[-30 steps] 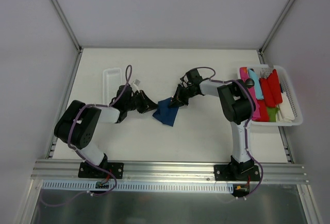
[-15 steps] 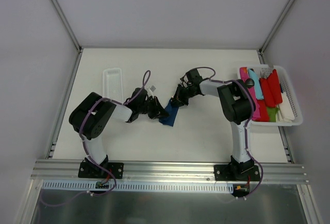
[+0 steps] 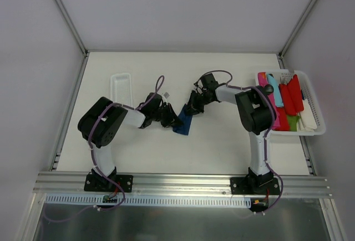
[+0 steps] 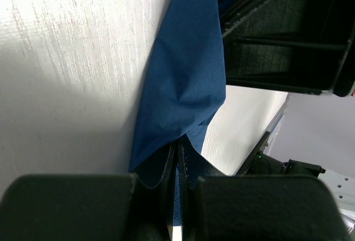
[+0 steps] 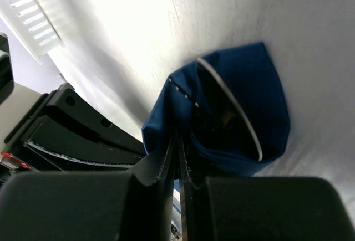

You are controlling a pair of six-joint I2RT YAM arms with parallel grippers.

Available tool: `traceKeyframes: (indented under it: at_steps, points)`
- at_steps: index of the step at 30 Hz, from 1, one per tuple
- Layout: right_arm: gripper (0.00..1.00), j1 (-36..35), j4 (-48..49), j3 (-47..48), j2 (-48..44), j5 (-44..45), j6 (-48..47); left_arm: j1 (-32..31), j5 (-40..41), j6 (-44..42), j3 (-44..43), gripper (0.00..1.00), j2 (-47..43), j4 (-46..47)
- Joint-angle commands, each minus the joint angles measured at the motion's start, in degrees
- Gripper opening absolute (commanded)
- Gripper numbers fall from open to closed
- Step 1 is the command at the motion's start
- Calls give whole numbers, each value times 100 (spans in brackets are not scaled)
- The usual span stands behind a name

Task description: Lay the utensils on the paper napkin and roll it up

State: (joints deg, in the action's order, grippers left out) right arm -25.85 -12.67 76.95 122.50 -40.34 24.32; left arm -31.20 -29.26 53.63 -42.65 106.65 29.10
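Note:
The navy-blue paper napkin [image 3: 183, 123] lies folded over in the middle of the table, between both grippers. My left gripper [image 3: 173, 120] is shut on its left edge; the napkin [image 4: 186, 80] runs down the middle of the left wrist view and the jaws [image 4: 178, 166] pinch it. My right gripper [image 3: 190, 109] is shut on the napkin's far edge. In the right wrist view the napkin [image 5: 266, 91] curls into an open tube, and a thin silver metal rim [image 5: 233, 105] of a utensil shows inside it. The rest of the utensils is hidden in the fold.
A long white plastic tray [image 3: 121, 88] lies at the back left. A white basket [image 3: 310, 100] at the right holds red, pink and turquoise folded cloths. The left gripper's black body [image 5: 83, 136] sits close beside the napkin in the right wrist view.
My left gripper has moved right, carrying the napkin's left edge over toward the right gripper. The napkin has gone from a wide flat sheet to a narrow fold. The right gripper barely moved.

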Motion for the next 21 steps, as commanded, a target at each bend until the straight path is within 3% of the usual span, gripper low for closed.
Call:
traceKeyframes:
  at_steps: [1, 11, 21]
  points:
    - [11, 106, -517, 31, -366, 237, -427, -53, 710, -177, -76, 0, 268, -923]
    - [15, 378, -623, 13, -587, -281, -744, -44, 746, -265, -217, 0, 339, -1214]
    - [13, 431, -447, -241, -684, -616, -700, -44, 711, -318, -270, 0, 348, -1267]
